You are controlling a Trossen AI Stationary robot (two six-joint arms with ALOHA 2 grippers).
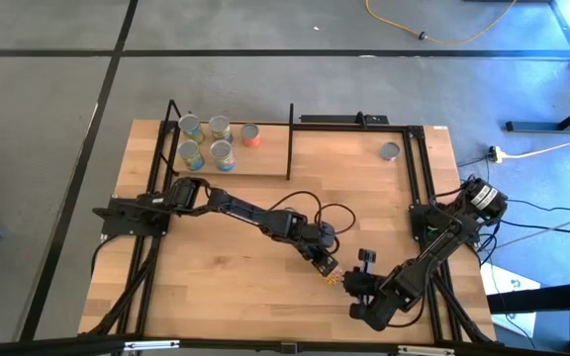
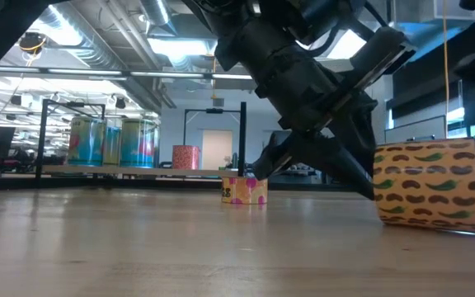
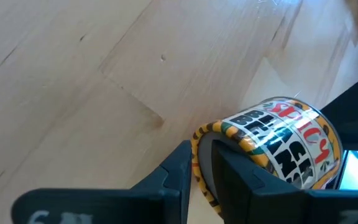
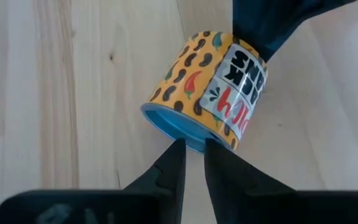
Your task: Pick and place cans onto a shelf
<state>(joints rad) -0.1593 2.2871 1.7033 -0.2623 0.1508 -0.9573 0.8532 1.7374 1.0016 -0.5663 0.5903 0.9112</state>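
A yellow bean-patterned can point(image 1: 332, 280) is near the table's near edge, also in the low view point(image 2: 431, 186), on its side with its ends toward my two grippers. My left gripper point(image 1: 326, 265) is shut on it, and my right gripper point(image 1: 351, 284) meets it from the other side. Several cans point(image 1: 206, 141) stand on the shelf point(image 1: 265, 163) at the far left. One silver-topped can point(image 1: 391, 150) stands on the table at the far right. My left gripper point(image 3: 207, 174) pinches the rim of one end of the can point(image 3: 197, 149). One finger point(image 3: 178, 177) is outside the wall and the other point(image 3: 241, 180) lies over the end face. It comes slanting down from the table's left. My right gripper point(image 4: 191, 149) has the rim of the can's blue-lit end point(image 4: 190, 140) between its fingertips point(image 4: 178, 155), only at their free ends. It comes slanting from the table's right. The left gripper point(image 4: 272, 25) covers the can's opposite side.
The shelf's black rods point(image 1: 290, 138) stand along its right side. Black frame rails point(image 1: 419, 168) run along the table's right edge. Bare wood lies between the shelf and the held can.
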